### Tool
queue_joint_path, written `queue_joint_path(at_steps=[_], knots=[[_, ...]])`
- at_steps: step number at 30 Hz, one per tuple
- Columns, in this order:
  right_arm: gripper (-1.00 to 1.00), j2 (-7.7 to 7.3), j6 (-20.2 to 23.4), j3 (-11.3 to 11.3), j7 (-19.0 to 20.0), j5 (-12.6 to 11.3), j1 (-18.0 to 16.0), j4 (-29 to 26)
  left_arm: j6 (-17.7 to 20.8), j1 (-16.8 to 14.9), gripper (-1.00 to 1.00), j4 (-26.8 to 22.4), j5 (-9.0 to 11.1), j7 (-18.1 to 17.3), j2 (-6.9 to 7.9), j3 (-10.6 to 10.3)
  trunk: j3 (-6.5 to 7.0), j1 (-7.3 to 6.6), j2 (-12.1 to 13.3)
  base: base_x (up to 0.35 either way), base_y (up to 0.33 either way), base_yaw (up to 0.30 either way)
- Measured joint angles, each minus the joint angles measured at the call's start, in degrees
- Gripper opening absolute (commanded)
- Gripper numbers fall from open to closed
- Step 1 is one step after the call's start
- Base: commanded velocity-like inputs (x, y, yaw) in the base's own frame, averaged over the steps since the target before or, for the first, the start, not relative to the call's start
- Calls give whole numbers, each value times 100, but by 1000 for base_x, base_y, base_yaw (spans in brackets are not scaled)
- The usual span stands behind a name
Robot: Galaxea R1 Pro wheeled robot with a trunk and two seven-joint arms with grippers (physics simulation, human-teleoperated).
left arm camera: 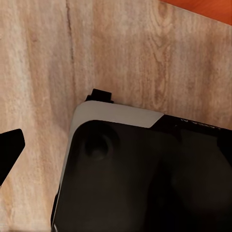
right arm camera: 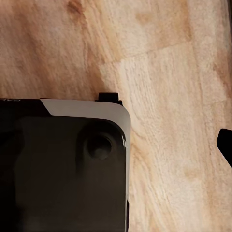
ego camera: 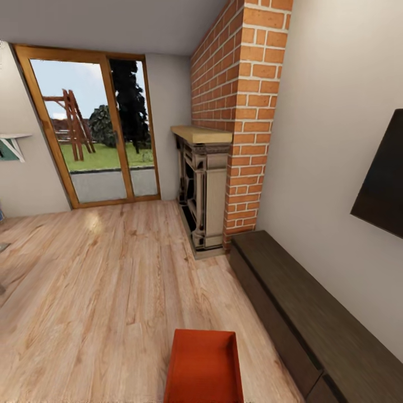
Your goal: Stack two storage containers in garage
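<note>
From the head view, one storage container (ego camera: 204, 366) sat on the light wood-plank floor (ego camera: 101, 280) at the near edge of the picture, an orange-red rectangular bin with smooth matte walls and sharp, square corners. To its right ran a long, low, dark wood cabinet (ego camera: 313, 319) against the pale plaster wall. Past the cabinet's far end rose a brick chimney (ego camera: 246, 112), rough red courses with pale mortar, and at its foot a carved beige fireplace surround (ego camera: 202, 196) under a thick, light wooden mantel (ego camera: 201, 134). A flat black panel (ego camera: 383, 179) hung on the right wall. At the far side a glass door in an orange wooden frame (ego camera: 95, 129) gave onto grass, a dark tree and a wooden A-frame.

In the left wrist view, a glossy black housing with a grey rounded edge (left arm camera: 140, 169) lay over the grained planks, and a corner of orange-red (left arm camera: 208, 8) showed at the picture's edge. A black tip (left arm camera: 9, 150) poked in at one side; whether the left jaws were released or clenched could not be told.

In the right wrist view, a like black-and-grey housing (right arm camera: 67, 164) covered the planks, with a small black tip (right arm camera: 226, 145) at the edge. The state of the right jaws could not be told either.
</note>
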Motion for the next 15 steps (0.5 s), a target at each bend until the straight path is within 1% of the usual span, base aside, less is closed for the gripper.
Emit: queue_joint_path(at_steps=[15], knots=[[100, 2, 0, 0, 1, 5, 0, 0, 0, 0, 100, 0, 0, 0, 0, 0, -138, 0, 0, 0, 0, 92]])
